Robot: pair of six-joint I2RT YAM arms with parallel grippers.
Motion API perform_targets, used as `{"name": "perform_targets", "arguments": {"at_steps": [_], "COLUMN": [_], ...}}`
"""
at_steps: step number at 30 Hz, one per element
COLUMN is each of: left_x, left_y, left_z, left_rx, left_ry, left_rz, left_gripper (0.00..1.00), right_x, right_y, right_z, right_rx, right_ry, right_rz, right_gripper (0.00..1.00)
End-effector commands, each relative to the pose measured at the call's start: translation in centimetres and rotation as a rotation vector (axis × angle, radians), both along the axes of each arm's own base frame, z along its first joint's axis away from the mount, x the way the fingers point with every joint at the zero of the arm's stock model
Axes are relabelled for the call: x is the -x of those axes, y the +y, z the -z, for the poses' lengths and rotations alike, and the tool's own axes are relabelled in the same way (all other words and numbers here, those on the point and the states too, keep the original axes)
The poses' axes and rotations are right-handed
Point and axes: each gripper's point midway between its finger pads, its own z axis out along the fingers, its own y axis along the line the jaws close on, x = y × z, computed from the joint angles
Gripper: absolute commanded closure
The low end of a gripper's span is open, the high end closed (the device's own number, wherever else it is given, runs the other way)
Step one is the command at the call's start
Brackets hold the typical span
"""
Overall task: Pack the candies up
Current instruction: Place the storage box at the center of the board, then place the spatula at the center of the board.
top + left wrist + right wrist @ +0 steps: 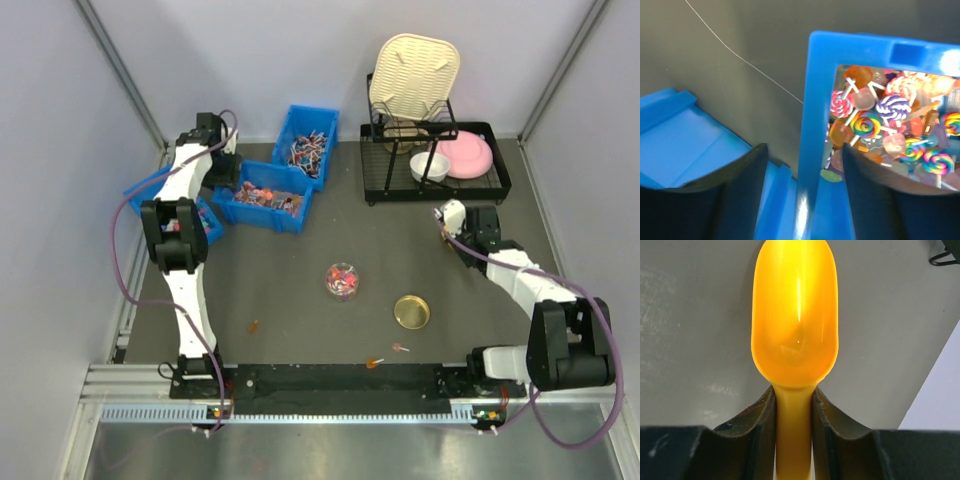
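The candies point(875, 120), small sweets in mixed colours and many on white sticks, fill a blue bin point(262, 197) at the back left. More of them sit in a small clear jar point(341, 281) mid-table. My left gripper point(802, 149) is open, one finger on each side of that bin's side wall point(816, 100) and gripping nothing. It shows at the bin's left end point(222, 175) in the top view. My right gripper point(793, 395) is shut on the handle of an empty yellow scoop point(795, 320), held above bare table at the right point(447, 213).
A gold lid point(411, 311) lies right of the jar. Stray sweets point(400, 348) lie near the front edge. Two other blue bins stand at the back point(305, 140) and under my left arm point(205, 218). A black dish rack point(500, 160) holds a pink plate, white bowl and cream tray.
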Motion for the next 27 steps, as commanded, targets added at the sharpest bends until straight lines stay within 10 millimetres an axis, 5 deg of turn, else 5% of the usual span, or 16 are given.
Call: {"name": "perform_targets", "arguments": {"at_steps": [1, 11, 16, 21, 27], "left_x": [-1.1, 2.2, 6.3, 10.8, 15.6], "left_y": [-0.2, -3.0, -4.9, -6.2, -6.6], "left_z": [-7.1, -13.5, -15.9, -17.5, -19.2], "left_rx": [0.031, 0.150, 0.225, 0.262, 0.240], "left_ry": [-0.176, -0.287, -0.326, -0.359, -0.418], "left_rz": [-0.019, 0.082, 0.157, 0.234, 0.311], "left_gripper": [0.29, 0.01, 0.01, 0.01, 0.01], "right_x": [-0.6, -0.7, -0.4, -1.2, -0.6], "right_y": [0.3, -0.4, -0.7, -0.3, 2.3], "right_z": [-1.5, 0.2, -0.4, -4.3, -11.7], "right_rx": [-0.024, 0.012, 0.031, 0.021, -0.126], "right_ry": [-0.057, 0.007, 0.011, -0.052, -0.190], "right_rz": [-0.020, -0.001, -0.002, -0.025, -0.089], "right_gripper": [0.81, 0.68, 0.41, 0.18, 0.13]}}
